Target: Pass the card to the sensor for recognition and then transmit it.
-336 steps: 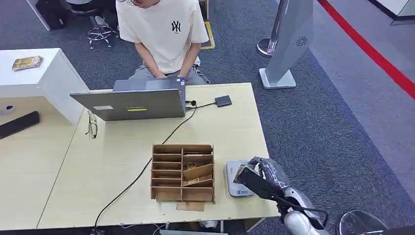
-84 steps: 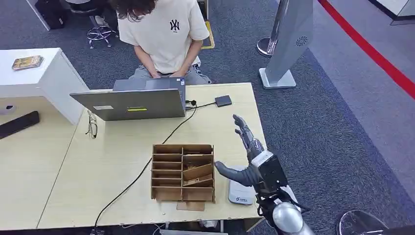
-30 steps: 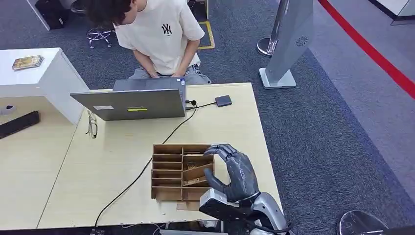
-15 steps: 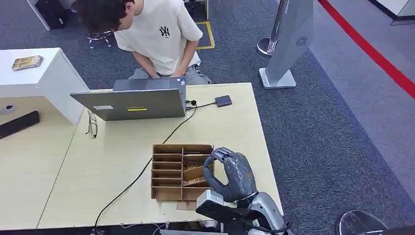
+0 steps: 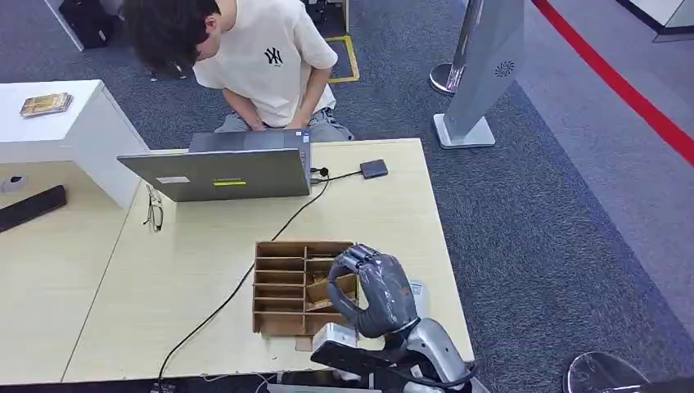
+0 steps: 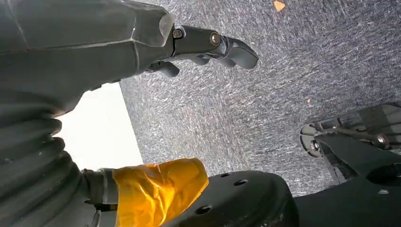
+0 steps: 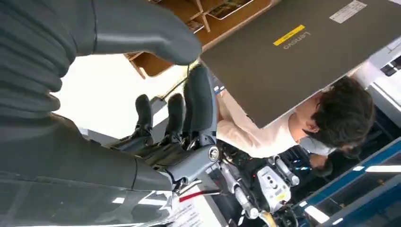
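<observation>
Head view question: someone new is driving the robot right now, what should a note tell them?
Right hand: open, over the right side of the box, holding nothing.
Left hand: open, hanging over the floor.
Cards lie in the box's right slots. The sensor sits beside the box, mostly hidden by the right hand.
Done: no card picked yet.
Left: take a card, show it to the sensor, pass it on.

Head view: you look down and forward from high on the body over the table (image 5: 385,205). Right wrist view: close behind the right hand (image 7: 156,137), turned, facing the laptop (image 7: 293,56) and wooden organiser (image 7: 189,28), both shared with the head view. Left wrist view: close, facing the carpet (image 6: 236,104).
</observation>
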`<state>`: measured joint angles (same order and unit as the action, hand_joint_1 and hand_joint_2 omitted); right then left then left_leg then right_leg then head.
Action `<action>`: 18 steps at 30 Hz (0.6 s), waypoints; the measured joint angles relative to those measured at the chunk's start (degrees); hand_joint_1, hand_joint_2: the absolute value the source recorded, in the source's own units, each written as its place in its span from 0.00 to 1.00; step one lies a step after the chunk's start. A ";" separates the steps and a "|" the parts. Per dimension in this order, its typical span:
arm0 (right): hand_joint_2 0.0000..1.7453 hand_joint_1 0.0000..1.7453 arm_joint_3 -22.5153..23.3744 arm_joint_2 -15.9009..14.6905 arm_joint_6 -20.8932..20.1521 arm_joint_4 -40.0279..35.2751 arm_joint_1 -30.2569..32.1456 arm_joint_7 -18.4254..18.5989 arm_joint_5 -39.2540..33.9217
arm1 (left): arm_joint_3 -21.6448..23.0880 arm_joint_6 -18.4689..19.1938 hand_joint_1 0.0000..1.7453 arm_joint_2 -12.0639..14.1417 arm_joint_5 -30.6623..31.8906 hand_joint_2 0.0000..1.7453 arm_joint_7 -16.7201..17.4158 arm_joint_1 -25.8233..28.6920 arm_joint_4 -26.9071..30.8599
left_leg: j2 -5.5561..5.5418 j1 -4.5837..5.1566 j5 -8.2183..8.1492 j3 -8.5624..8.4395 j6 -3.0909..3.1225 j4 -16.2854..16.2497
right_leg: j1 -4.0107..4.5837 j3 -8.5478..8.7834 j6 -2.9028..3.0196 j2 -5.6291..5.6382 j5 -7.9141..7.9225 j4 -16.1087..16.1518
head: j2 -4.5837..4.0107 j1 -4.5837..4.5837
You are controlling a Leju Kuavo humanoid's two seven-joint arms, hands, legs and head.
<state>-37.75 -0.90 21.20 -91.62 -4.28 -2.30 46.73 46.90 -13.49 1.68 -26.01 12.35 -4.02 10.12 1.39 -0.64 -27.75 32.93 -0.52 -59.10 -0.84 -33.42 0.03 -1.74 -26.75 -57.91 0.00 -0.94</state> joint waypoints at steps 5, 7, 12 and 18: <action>1.00 0.48 -1.05 0.31 -0.15 1.18 -1.34 0.33 0.09 | 0.00 0.11 0.00 0.00 0.26 1.00 -0.02 0.00 0.00 | 0.00 0.00 0.00 0.00 0.00 0.00 | 0.00 0.00 0.00 0.00 0.00 0.00 | 0.00 0.00; 1.00 0.48 -1.18 0.61 -0.13 1.90 -1.90 0.52 0.54 | 0.00 0.11 0.00 0.00 0.35 1.00 0.00 -0.01 0.00 | 0.00 0.00 0.00 0.00 0.00 0.00 | 0.00 0.00 0.00 0.00 0.00 0.00 | 0.00 0.02; 1.00 0.49 -1.66 1.09 -0.07 3.28 -3.36 1.16 1.18 | 0.00 0.24 0.00 0.00 0.63 1.00 0.18 -0.05 0.00 | 0.00 0.00 0.00 0.00 0.00 0.00 | 0.00 0.00 0.00 0.00 0.00 0.00 | 0.00 0.00; 1.00 0.45 -2.21 1.62 0.02 5.38 -4.99 2.25 2.65 | 0.00 0.28 0.00 0.00 0.74 1.00 0.70 -0.12 0.00 | 0.00 0.00 0.00 0.00 0.00 0.00 | 0.00 0.00 0.00 0.00 0.00 0.00 | 0.00 0.00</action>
<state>-39.96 0.72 21.22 -86.25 -9.27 -0.04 49.38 46.90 -13.20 1.68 -25.27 13.05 -4.14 10.12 1.39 -0.64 -27.74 32.92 -0.53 -59.10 -0.84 -33.42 0.03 -1.74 -26.75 -57.91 0.00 -0.94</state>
